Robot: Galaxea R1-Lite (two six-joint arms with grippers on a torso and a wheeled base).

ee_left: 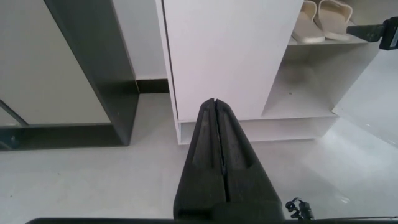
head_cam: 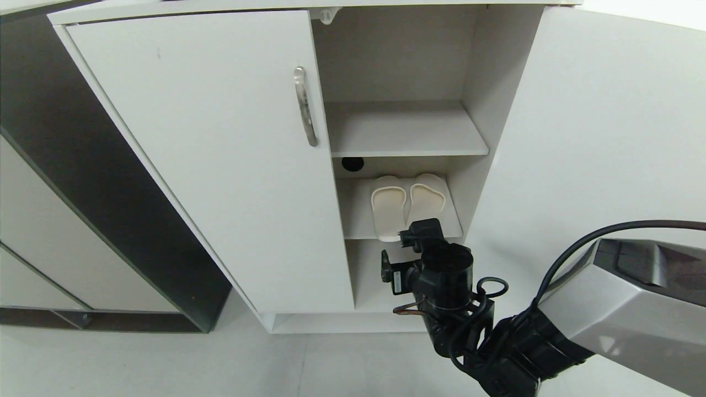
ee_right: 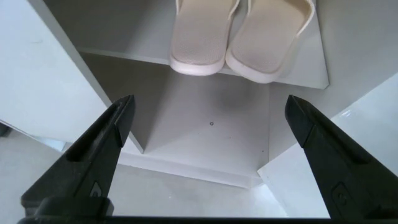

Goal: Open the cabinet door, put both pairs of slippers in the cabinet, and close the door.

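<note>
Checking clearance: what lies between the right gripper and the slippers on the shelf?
Nothing. In the right wrist view, the open right gripper faces the slippers with only the bare lower compartment of the cabinet between them.

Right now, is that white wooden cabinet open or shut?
Open: the right door of the white wooden cabinet stands swung aside, baring a pair of cream foam slippers on the middle shelf.

A pale grey floor (head_cam: 165, 358) lay near; at the left stood a dark-framed unit (head_cam: 83, 165) (its panels (head_cam: 27, 209) light), resting on it.
</note>
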